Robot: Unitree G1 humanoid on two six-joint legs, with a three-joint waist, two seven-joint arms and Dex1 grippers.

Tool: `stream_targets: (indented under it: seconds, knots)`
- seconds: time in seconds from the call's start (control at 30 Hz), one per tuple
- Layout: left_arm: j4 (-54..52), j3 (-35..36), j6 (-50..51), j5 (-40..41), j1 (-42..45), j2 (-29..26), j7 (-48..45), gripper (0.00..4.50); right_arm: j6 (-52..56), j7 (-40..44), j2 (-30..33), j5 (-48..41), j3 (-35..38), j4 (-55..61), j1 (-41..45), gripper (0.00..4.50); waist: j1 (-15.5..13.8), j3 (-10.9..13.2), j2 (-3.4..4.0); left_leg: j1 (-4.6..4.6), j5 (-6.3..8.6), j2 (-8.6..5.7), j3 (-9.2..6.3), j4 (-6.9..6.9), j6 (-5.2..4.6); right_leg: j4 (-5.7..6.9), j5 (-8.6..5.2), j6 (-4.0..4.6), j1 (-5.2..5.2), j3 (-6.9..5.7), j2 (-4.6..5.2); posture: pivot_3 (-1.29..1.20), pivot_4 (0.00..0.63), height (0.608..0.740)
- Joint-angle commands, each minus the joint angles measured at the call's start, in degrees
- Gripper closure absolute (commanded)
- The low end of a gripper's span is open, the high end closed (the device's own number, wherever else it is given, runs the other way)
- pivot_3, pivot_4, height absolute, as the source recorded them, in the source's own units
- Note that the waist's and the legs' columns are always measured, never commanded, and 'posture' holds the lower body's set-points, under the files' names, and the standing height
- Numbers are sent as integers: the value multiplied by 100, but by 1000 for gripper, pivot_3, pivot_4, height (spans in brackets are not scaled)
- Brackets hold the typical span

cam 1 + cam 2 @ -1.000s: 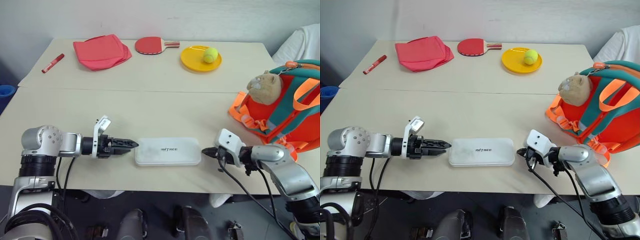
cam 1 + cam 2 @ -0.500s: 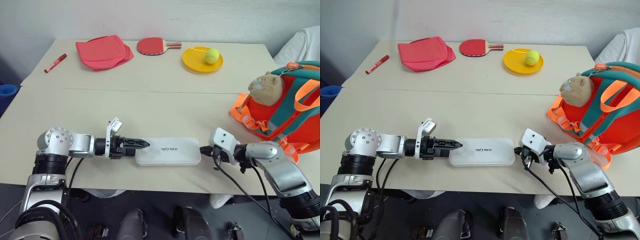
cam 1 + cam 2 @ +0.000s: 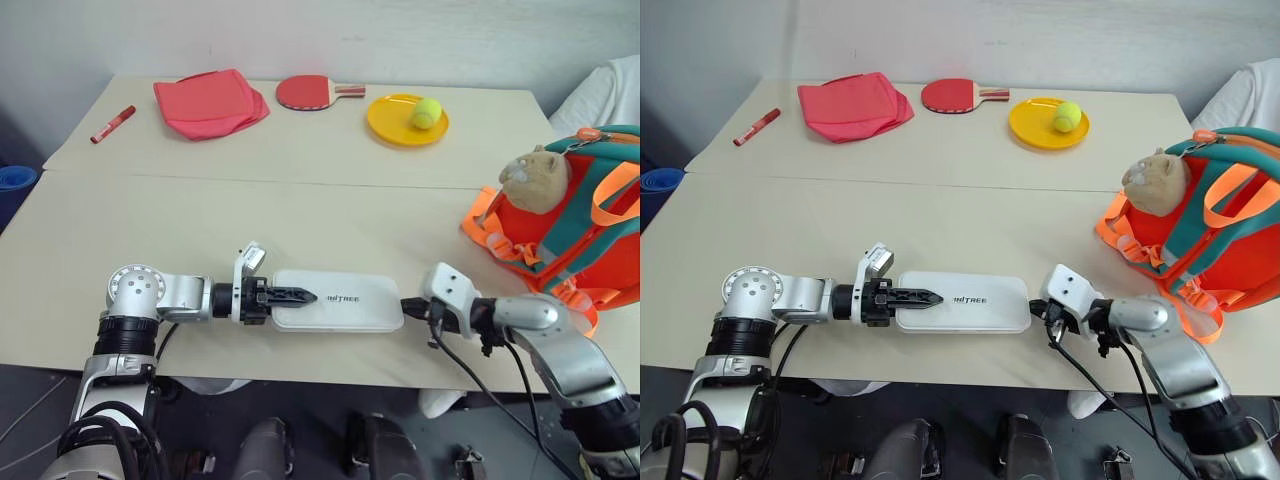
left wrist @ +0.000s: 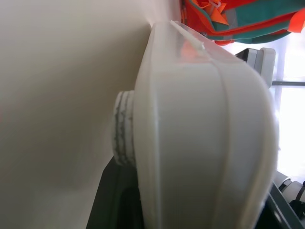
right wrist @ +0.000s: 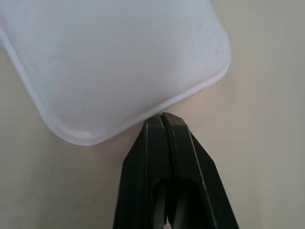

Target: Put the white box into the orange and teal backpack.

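Note:
The white box (image 3: 345,300) lies flat near the table's front edge, with dark lettering on its lid. My left gripper (image 3: 305,296) reaches in level from the left and is shut on the box's left end, one finger lying over the lid. In the left wrist view a ribbed pad (image 4: 123,124) presses against the box (image 4: 200,133). My right gripper (image 3: 405,306) is shut, and its tip (image 5: 162,118) touches the rim of the box (image 5: 119,62) at the right end. The orange and teal backpack (image 3: 570,230) stands at the right with a tan plush charm (image 3: 535,172) on it.
At the back of the table lie a pink-red pouch (image 3: 210,102), a red paddle (image 3: 310,91), a yellow plate (image 3: 392,125) holding a tennis ball (image 3: 425,112), and a red marker (image 3: 112,124). A white sleeve (image 3: 600,95) shows at the far right.
My left gripper has slid right, from beside the box's left end to over it, and closed on the box. The right gripper stays at the box's right end.

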State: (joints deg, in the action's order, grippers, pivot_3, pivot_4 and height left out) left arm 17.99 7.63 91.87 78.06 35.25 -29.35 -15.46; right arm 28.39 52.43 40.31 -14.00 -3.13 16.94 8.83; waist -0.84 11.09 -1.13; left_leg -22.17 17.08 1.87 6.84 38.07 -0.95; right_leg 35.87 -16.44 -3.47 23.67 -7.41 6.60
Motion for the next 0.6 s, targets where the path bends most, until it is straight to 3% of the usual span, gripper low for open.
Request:
stream_targets:
  seconds: [0.03, 0.1, 0.23, 0.43, 0.6]
  knots:
    - [-1380, 25, -661, -325, -276, -453, -1267, 3238, 144, -169, -127, -724, 980, 703, -697, 3892, -1, 2, 0, -5, -1, 2, 0, -2, 4, 1, 0, 0, 4, 0, -3, 0, 150, 740]
    - [-1878, 8, -1508, -762, -506, -586, -2110, 3238, -92, -160, -201, -954, 1459, 1001, -1303, 3178, -7, 2, 2, -5, -1, 1, 5, -3, 5, -6, 0, 0, 6, 1, -4, 0, 150, 740]
    - [-2672, -118, -3976, -2022, -1111, -877, -4338, 3238, -415, -906, -983, -1422, 2738, 1461, -2264, 1824, -38, 2, 3, 3, 18, 6, 8, -11, 39, -15, -1, 3, 0, 1, -6, 0, 150, 740]
    - [-2553, -250, -5548, -2974, -1190, -793, -5234, 3238, -960, -1441, -1533, -1690, 4031, 1711, -3020, 31, -55, 2, 18, 2, 25, 6, 12, -16, 29, -18, 0, 5, 5, 7, -4, 0, 150, 740]
    - [-2434, -700, -6230, -3723, -1163, -995, -5882, 3238, -1006, -1830, -1189, -1748, 4629, 1168, -2695, 31, -19, 1, 21, 1, 16, 6, 18, -16, -17, -23, 2, 2, 4, 12, -3, 0, 150, 740]
